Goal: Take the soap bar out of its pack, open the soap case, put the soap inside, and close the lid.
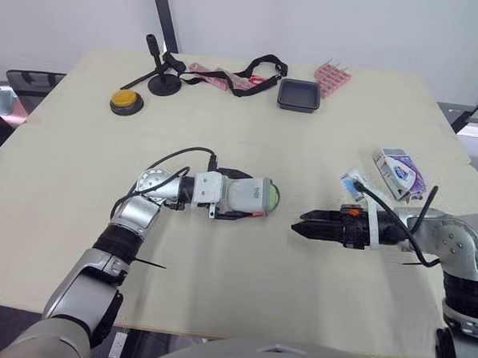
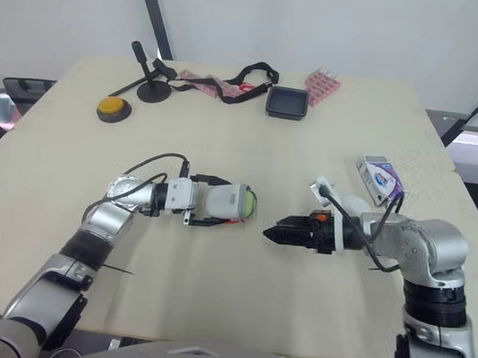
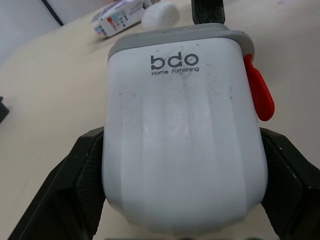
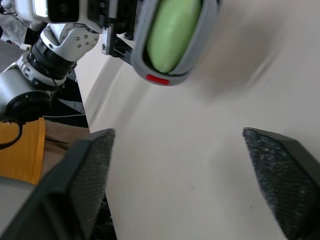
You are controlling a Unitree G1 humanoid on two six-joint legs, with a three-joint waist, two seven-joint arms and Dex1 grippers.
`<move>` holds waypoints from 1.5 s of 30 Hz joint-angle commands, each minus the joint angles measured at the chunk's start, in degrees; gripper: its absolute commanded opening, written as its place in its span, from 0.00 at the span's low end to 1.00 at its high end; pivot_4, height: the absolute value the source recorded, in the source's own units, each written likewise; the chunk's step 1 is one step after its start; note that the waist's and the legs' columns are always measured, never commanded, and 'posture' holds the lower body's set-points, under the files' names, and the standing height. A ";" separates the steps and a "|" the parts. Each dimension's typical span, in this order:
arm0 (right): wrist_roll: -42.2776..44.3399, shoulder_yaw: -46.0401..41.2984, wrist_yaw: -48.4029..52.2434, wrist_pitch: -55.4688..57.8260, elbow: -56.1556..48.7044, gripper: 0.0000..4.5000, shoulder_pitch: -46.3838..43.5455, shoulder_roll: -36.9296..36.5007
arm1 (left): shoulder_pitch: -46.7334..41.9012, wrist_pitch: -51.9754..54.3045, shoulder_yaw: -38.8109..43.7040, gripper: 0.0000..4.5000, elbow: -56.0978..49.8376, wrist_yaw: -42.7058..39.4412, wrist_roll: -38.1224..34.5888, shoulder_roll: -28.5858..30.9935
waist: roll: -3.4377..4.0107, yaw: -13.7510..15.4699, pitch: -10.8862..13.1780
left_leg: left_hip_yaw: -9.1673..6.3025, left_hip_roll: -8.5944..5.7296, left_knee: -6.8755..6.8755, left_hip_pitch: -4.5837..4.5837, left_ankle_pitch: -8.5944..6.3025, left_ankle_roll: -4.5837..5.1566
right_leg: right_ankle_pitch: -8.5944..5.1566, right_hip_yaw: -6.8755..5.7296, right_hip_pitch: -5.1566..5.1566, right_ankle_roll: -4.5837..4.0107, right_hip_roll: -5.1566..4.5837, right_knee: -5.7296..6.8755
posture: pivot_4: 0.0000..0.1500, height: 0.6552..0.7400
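- Right gripper (image 1: 297,228) hangs low over the near part of the table (image 1: 240,307), its fingers (image 4: 90,170) spread apart with nothing between them, tips aimed at the robot's left.
- Left gripper (image 1: 238,197) pinches the case (image 3: 182,140) across its narrow sides and holds it just above the table, slightly farther back than the right gripper.
- The green soap (image 4: 172,32) sits in the case, bulging out of the grey-rimmed mouth; a red tab (image 3: 260,92) sticks out at that rim.
- The case's long axis runs left to right across the table, roughly in line with the right fingers. Its mouth faces them across a short bare gap, so the two are near but apart.
- The pack (image 1: 400,173) lies on the robot's right, beyond the right arm. A small white piece (image 1: 352,185) lies just beside it; it may be the lid, but that cannot be told.
- Judged from this, the soap is already placed and only closing remains.
- If the white piece is the lid, the right arm is much the nearer to it. It would have to turn back towards the pack, then bring the lid along the case's axis onto the mouth.
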 commanded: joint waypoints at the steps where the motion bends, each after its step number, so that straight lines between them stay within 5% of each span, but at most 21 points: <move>1: 4.37 -3.55 -4.35 0.96 0.86 0.99 -2.23 2.77 | 0.59 -2.24 1.45 0.77 -2.63 0.88 -1.53 0.21 | 0.01 -0.12 0.00 | 0.00 0.00 -0.01 -0.02 0.00 0.00 | 0.00 0.00 0.00 0.00 0.00 0.00 | 1.00 1.00; 17: 11.10 0.30 -17.16 0.96 3.84 0.99 -6.81 10.15 | 2.48 -2.77 0.20 0.77 -6.41 3.17 -1.17 -1.29 | 0.03 -0.47 0.01 | 0.00 -0.01 -0.08 0.10 0.02 -0.07 | 0.01 -0.01 0.00 0.02 0.00 -0.04 | 1.00 1.00; 45: 12.44 -0.83 -19.82 0.96 8.59 0.99 -9.07 13.70 | 2.55 -1.49 -0.57 0.77 -7.50 4.53 -0.43 -1.60 | 0.03 -0.60 0.01 | 0.00 -0.01 -0.17 0.13 0.03 -0.11 | 0.01 -0.03 0.01 0.03 0.01 -0.11 | 1.00 1.00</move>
